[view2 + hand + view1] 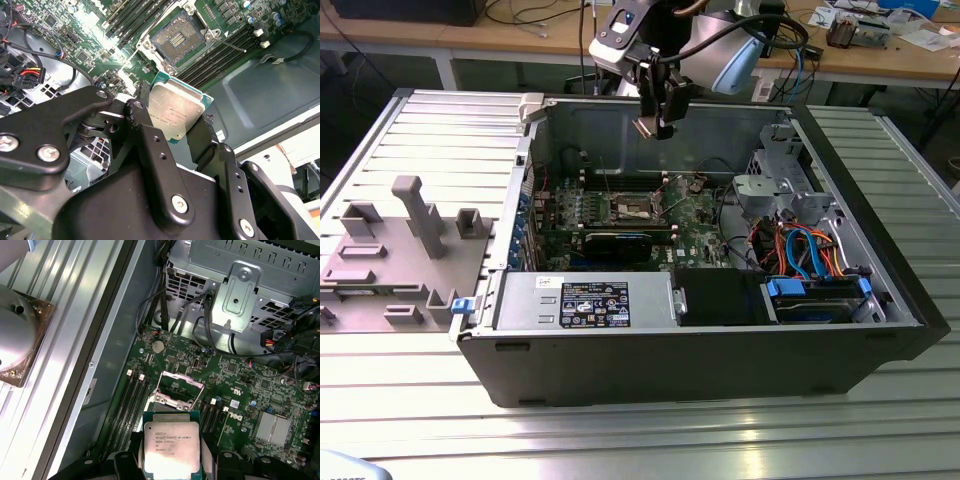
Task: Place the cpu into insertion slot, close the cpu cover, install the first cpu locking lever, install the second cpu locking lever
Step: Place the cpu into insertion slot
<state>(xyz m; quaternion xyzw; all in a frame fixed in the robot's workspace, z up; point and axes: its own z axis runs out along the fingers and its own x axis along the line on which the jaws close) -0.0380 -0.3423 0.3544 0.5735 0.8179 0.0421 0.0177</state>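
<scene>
1. At the exterior view's left, a grey fixture block [395,250] sits on the ribbed metal table [620,440]. It is outside the open computer case [650,365] and well apart from the work.
2. Inside the case, at lower centre-left of the exterior view, the labelled power supply [585,300] lies in front of the green motherboard [695,215].
3. In the upper middle of the exterior view, the gripper [657,125] hangs above the case. Both wrist views show its black fingers [150,145] closed on two opposite edges of the cpu [175,112], silvery top facing the camera.
4. The insertion slot [632,208] lies at the frame's top centre on the motherboard, open, with its dark centre showing in the second wrist view [177,37]. The cpu is well above it and touches nothing but the fingers.
5. The cpu looks light, thin and stiff, and probably fragile. Its smooth edges offer little purchase, so it could tilt or slip. The edges seem the only safe hold, since the faces should stay untouched.
6. Memory slots [132,405] run just beside the socket, and thin wire levers by the socket rim could snag a tilted chip.
7. At the exterior view's right, a metal drive cage [770,180] and orange and blue cables [800,250] crowd that side, near the descent path but not across it.
</scene>
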